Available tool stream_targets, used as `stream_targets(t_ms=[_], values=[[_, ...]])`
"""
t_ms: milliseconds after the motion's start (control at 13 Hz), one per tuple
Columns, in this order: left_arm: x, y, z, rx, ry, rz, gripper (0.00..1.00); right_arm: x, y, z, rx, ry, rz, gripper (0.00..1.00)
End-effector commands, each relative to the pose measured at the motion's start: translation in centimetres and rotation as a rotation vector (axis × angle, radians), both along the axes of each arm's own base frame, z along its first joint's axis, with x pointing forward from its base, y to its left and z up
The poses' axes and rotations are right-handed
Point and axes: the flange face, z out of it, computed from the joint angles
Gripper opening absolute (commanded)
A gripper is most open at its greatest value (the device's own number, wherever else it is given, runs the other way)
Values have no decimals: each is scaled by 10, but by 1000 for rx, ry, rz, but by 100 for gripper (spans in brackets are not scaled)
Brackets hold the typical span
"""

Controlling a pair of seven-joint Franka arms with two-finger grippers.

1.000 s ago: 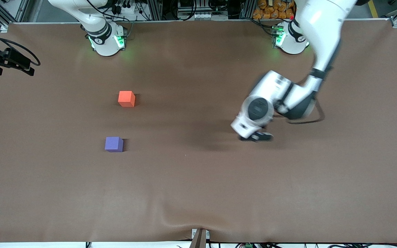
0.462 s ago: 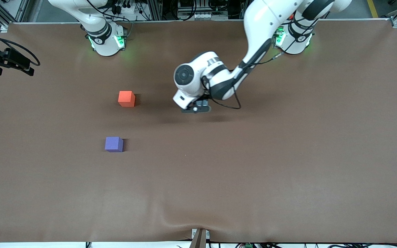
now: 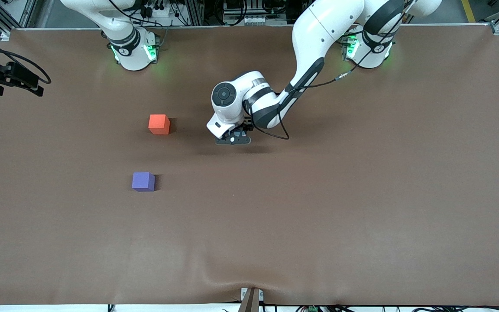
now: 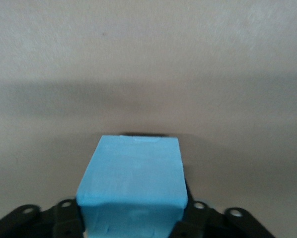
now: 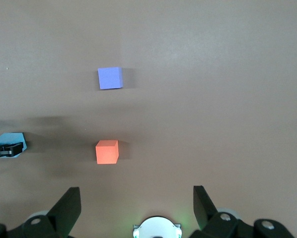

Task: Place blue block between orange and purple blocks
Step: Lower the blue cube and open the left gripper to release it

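Note:
The orange block (image 3: 159, 124) (image 5: 107, 151) and the purple block (image 3: 143, 181) (image 5: 110, 78) sit apart on the brown table, the purple one nearer the front camera. My left gripper (image 3: 232, 139) (image 4: 133, 218) hangs low over the table beside the orange block, toward the left arm's end. It is opening around the sky-blue block (image 4: 133, 178) (image 5: 9, 141), with black fingers (image 4: 69, 220) at both its sides. In the front view the hand hides that block. My right gripper (image 5: 136, 208) waits open, high over the table edge at the right arm's end, with nothing between its fingers.
My black right gripper (image 3: 11, 76) juts over the table edge at the right arm's end. The brown cloth (image 3: 362, 216) has a raised wrinkle (image 3: 241, 277) at the front edge. Both arm bases (image 3: 132, 52) (image 3: 364, 50) stand along the back.
My left arm has swung with the blue block from the left arm's end of the table toward the orange block. In the last half second it slowed and edged slightly closer.

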Motion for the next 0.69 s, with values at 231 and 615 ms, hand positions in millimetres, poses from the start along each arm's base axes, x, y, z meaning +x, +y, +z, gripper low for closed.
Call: stream_targets(t_ms=[231,615], values=[[57,50,108,70,-84,71,100,15,-1,-17,10,39,10,100],[187,247,189,135,-39,140,100,51,19,-93,5,178,47,100]])
